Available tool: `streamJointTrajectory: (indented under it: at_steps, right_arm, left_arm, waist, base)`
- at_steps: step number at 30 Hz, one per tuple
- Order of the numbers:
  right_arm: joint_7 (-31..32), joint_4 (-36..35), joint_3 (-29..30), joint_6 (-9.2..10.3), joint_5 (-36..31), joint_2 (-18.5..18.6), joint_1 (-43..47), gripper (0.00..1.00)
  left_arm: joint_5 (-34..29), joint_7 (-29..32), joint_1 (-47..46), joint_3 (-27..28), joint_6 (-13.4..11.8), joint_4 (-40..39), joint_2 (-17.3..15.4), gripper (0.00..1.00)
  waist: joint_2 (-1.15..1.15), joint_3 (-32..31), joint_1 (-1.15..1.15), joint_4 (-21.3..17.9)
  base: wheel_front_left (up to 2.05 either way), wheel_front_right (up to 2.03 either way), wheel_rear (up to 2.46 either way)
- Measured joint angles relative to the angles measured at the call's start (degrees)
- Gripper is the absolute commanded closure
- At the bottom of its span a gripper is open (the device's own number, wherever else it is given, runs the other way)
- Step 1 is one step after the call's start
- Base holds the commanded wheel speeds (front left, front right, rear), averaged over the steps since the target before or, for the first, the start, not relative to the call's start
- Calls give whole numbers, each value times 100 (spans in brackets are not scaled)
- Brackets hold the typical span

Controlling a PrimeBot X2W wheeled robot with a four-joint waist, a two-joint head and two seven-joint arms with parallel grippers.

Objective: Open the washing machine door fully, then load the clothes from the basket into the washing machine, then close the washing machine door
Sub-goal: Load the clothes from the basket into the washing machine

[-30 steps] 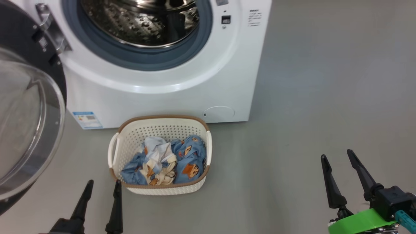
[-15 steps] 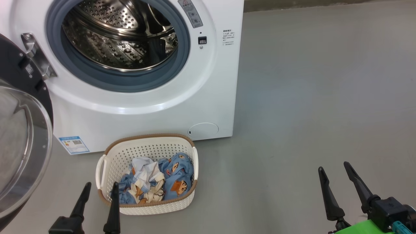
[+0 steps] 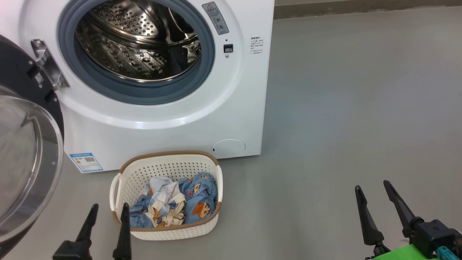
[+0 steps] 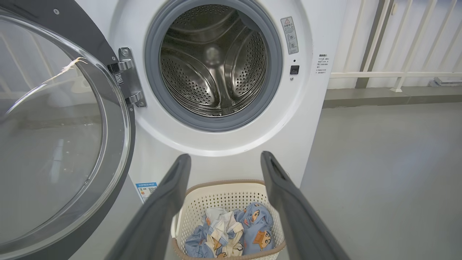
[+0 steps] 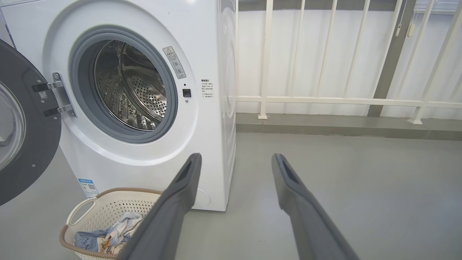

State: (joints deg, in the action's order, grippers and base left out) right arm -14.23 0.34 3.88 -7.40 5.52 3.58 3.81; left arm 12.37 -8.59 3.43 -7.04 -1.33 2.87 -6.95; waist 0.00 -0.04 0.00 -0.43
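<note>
The white washing machine (image 3: 169, 126) (image 4: 231, 151) (image 5: 151, 169) stands with its steel drum (image 3: 139, 41) exposed. Its black-ringed glass door (image 3: 25, 159) (image 4: 57, 133) (image 5: 18, 137) is swung wide open on the left hinge. On the floor before the machine sits the cream basket (image 3: 166, 231) (image 4: 231, 193) (image 5: 108, 209), and the blue printed and cream clothes (image 3: 177, 204) (image 4: 231, 233) (image 5: 104, 233) lie inside it. My left gripper (image 3: 107, 210) (image 4: 225, 159) is open, just left of the basket's near corner. Far right over bare floor, my right gripper (image 3: 372, 186) (image 5: 236, 157) is open and holds nothing.
A white railing (image 5: 343, 99) on a low kerb runs behind and to the right of the machine. Grey floor (image 3: 343, 108) stretches to the right of the machine and basket. The open door juts out on the left near my left arm.
The camera has tilted up, so the whole picture slid down and more of the drum shows. Both grippers stay open and the basket and clothes lie as before.
</note>
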Motion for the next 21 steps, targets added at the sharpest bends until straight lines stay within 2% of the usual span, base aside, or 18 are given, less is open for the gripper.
streamJointTrajectory:
  at_steps: [21]
  right_arm:
    - [1, 2, 26, 0, 0, -42, 53, 0]
  left_arm:
    - [92, 0, 0, -19, -96, -2, -52, 0]
  waist:
    - [0, 3, 0, -1]
  base:
    - [2, -6, 4]
